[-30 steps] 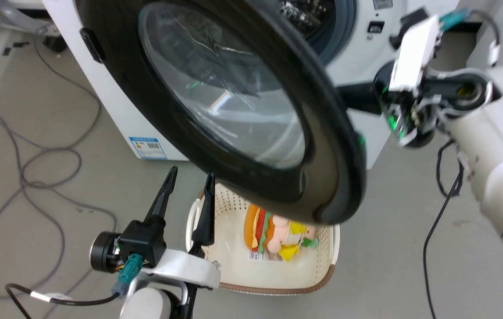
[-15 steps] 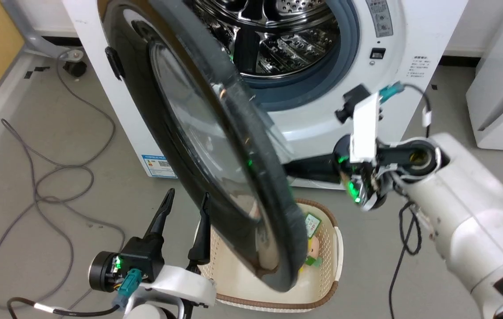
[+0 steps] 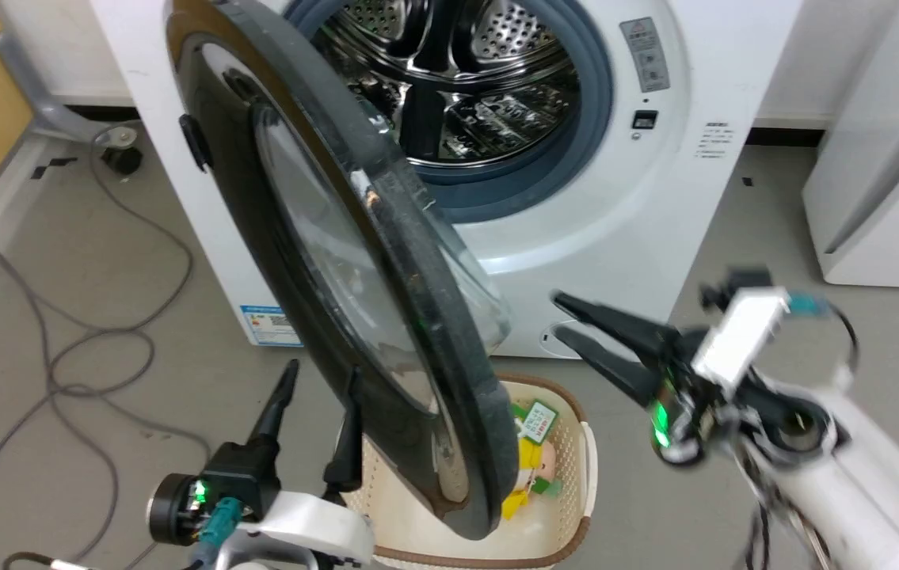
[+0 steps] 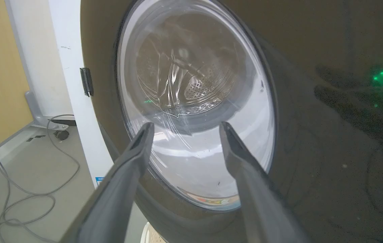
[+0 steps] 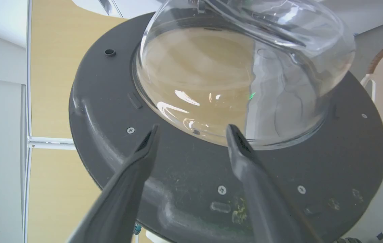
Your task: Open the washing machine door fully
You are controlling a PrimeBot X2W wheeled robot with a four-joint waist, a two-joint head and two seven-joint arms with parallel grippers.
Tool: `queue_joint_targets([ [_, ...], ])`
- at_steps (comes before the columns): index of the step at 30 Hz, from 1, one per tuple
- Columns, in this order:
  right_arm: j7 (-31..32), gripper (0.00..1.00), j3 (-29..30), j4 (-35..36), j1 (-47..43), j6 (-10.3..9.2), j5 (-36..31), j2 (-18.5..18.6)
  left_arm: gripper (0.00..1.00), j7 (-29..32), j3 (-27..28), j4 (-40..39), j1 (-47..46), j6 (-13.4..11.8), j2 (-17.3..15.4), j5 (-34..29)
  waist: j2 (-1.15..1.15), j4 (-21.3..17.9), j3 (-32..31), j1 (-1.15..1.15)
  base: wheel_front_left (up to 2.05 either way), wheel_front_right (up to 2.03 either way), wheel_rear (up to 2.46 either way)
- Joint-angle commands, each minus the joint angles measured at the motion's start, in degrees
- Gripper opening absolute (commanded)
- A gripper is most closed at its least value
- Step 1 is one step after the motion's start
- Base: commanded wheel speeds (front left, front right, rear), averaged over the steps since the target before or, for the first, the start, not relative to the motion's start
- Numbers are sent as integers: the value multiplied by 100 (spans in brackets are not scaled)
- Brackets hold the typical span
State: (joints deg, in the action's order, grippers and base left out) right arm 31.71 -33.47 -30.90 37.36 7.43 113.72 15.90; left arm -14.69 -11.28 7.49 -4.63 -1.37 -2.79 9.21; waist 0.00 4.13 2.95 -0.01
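The washing machine door (image 3: 322,261) stands swung out from the white machine, its thick black rim turned edge-on towards me. My left gripper (image 3: 321,376) is open at the lower left, just in front of the door's outer face. In the left wrist view it (image 4: 186,125) points at the door's (image 4: 194,94) glass window. My right gripper (image 3: 560,315) is open to the right of the door, apart from it. In the right wrist view it (image 5: 194,127) faces the door's (image 5: 238,77) inner side with the bulging glass bowl, and nothing is between its fingers.
The steel drum (image 3: 465,87) shows inside the blue-grey rubber ring (image 3: 576,158). A cream laundry basket (image 3: 585,467) with a plush toy (image 3: 532,467) stands on the floor under the door. Cables (image 3: 85,356) loop on the floor at left. A white cabinet (image 3: 885,158) stands at right.
The camera has shifted. The door has swung further out and now stands edge-on. My right gripper has drawn back from behind the door, down and to the right. The left gripper has kept its place.
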Motion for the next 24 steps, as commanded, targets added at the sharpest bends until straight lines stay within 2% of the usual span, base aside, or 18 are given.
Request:
queue_joint_targets([
  [1,-415,100,158,389,-571,6,65,174,100,-30,98,3,68,-12,-11,-2,0,-89,-49,1,0,0,0],
  [2,-415,100,158,389,-571,6,65,174,100,-30,98,3,68,-12,-11,-2,0,-89,-49,1,0,0,0],
  [7,-1521,100,637,1316,-1674,6,114,407,100,-30,265,20,131,-26,-40,-33,0,-235,-112,1,0,0,0],
  [13,-3459,100,992,1874,-2809,6,-681,568,100,-30,455,59,174,-39,-65,-49,0,-343,-120,1,0,0,0],
  [16,-4366,100,918,1823,-3207,6,-1409,690,100,-30,523,76,172,-45,-63,-58,0,-367,-99,1,0,0,0],
  [19,-4648,100,1055,1505,-3385,6,-2403,768,100,-30,590,79,191,-49,-61,-58,0,-410,-79,1,0,0,0],
  [21,-4665,100,1602,1267,-3422,6,-3358,666,100,-30,633,86,211,-46,-61,-65,0,-445,-76,1,0,0,0],
  [24,-4668,100,2581,1215,-3529,6,-5137,276,100,-30,691,93,229,-30,-65,-75,0,-482,-72,1,0,0,0],
])
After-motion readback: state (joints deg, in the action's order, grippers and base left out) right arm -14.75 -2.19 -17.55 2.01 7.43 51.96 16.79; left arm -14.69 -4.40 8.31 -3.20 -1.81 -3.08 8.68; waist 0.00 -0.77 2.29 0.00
